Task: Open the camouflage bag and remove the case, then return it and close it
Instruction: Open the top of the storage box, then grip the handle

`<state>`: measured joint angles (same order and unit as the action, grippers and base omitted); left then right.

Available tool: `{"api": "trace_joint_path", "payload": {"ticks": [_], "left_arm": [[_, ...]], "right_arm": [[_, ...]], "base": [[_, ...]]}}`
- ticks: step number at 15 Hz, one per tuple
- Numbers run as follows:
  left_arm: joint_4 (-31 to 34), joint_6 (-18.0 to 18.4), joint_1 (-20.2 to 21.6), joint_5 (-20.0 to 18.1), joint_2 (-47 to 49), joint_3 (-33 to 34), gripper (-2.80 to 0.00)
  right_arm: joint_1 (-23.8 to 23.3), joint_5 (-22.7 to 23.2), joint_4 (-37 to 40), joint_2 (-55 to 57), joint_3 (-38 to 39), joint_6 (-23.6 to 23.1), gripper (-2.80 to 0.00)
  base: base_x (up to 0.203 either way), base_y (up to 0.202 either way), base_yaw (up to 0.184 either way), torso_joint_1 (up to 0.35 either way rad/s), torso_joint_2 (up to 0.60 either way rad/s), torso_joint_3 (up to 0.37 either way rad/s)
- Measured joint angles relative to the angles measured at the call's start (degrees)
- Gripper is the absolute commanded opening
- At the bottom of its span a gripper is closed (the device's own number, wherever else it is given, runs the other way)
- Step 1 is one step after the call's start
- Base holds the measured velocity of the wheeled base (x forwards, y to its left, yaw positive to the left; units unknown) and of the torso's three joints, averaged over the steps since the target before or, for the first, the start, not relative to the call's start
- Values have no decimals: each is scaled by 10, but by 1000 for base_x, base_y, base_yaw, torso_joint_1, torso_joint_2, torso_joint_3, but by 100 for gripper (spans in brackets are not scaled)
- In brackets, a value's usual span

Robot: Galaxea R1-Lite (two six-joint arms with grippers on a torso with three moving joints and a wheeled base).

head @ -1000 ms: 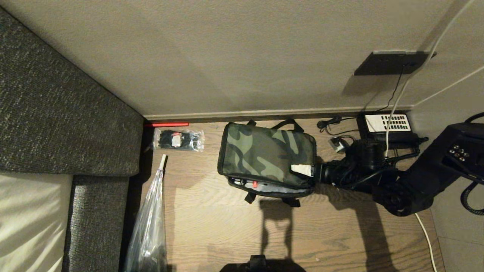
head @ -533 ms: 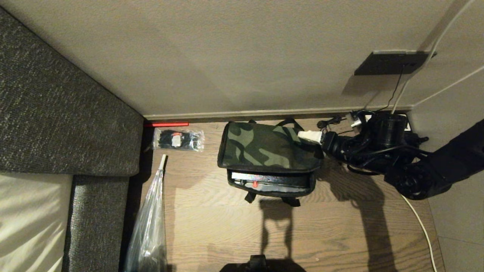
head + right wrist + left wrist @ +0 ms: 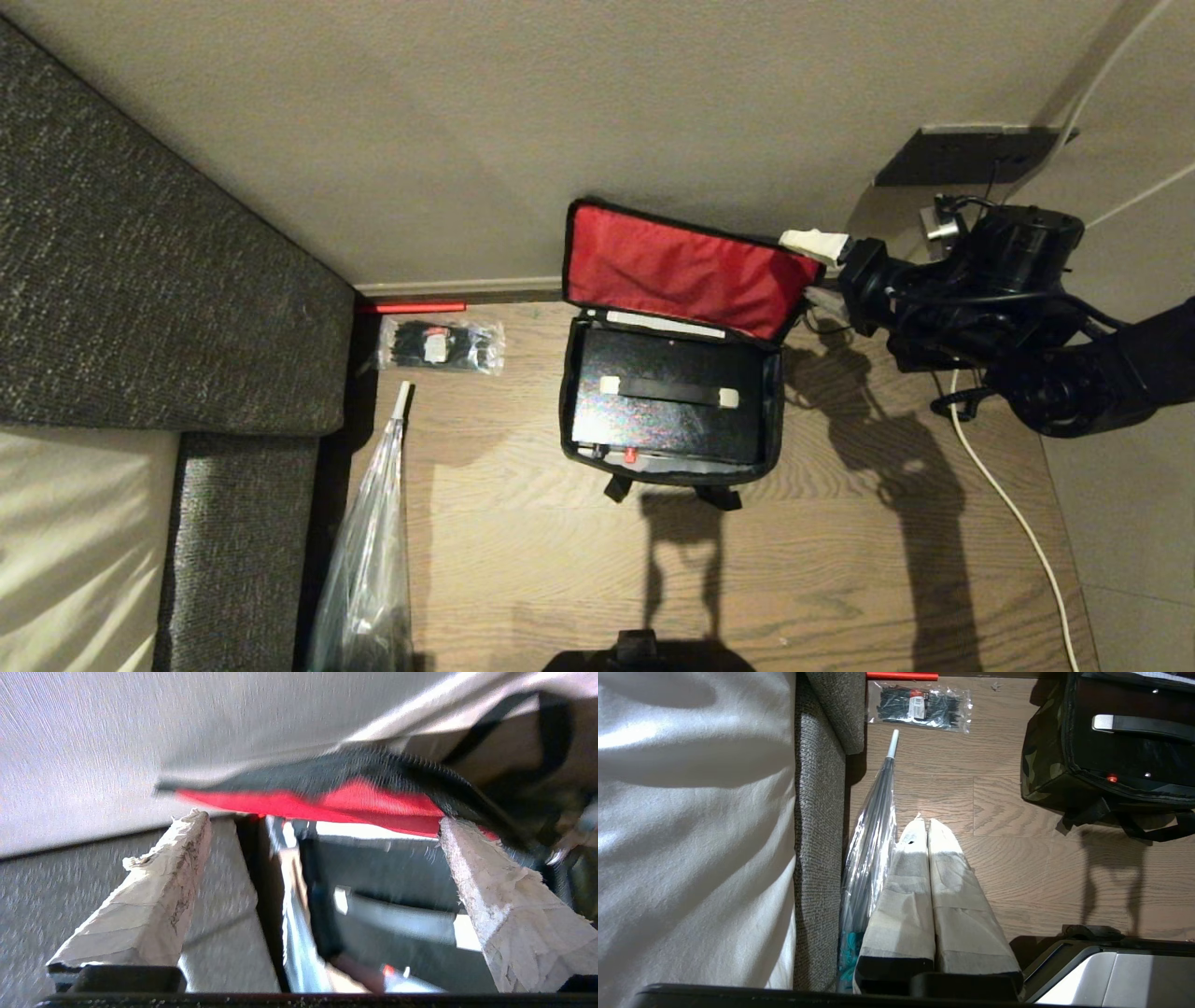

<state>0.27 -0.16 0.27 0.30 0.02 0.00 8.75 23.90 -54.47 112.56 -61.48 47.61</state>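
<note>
camouflage bag (image 3: 667,411): on floor by wall, red-lined lid (image 3: 686,271) raised | case (image 3: 665,406): flat inside bag | right claw (image 3: 810,271): fingers spread wide, at lid's right corner, gripping nothing | left claw (image 3: 923,828): fingers pressed together, left of bag

The camouflage bag (image 3: 667,411) stands open, red-lined lid raised, the black case (image 3: 665,406) lying flat inside.

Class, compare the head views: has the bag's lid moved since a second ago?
Yes. The lid has swung up and back toward the wall, red lining now showing, with the right gripper at its corner. The case lies exposed inside.
</note>
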Motion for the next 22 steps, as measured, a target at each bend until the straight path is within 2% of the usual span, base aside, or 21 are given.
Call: {"api": "trace_joint_path", "payload": {"ticks": [5, 10, 12, 14, 19, 22], "left_arm": [[0, 0, 0, 0, 0, 0, -280], [0, 0, 0, 0, 0, 0, -280], [0, 0, 0, 0, 0, 0, -280], [0, 0, 0, 0, 0, 0, -280], [0, 0, 0, 0, 0, 0, -280], [0, 0, 0, 0, 0, 0, -280]], "right_arm": [[-5, -30, -16, 14, -1, -56, 0], [-4, -68, -37, 33, -11, -64, 0], [-10, -55, -31, 30, -13, -66, 0], [-14, -19, -32, 20, 13, -78, 0], [-30, 24, -25, -13, 122, -182, 0], [-21, 28, -12, -27, 133, -135, 0]], "base": [[0, 0, 0, 0, 0, 0], [0, 0, 0, 0, 0, 0], [0, 0, 0, 0, 0, 0], [0, 0, 0, 0, 0, 0], [0, 0, 0, 0, 0, 0], [0, 0, 0, 0, 0, 0]]}}
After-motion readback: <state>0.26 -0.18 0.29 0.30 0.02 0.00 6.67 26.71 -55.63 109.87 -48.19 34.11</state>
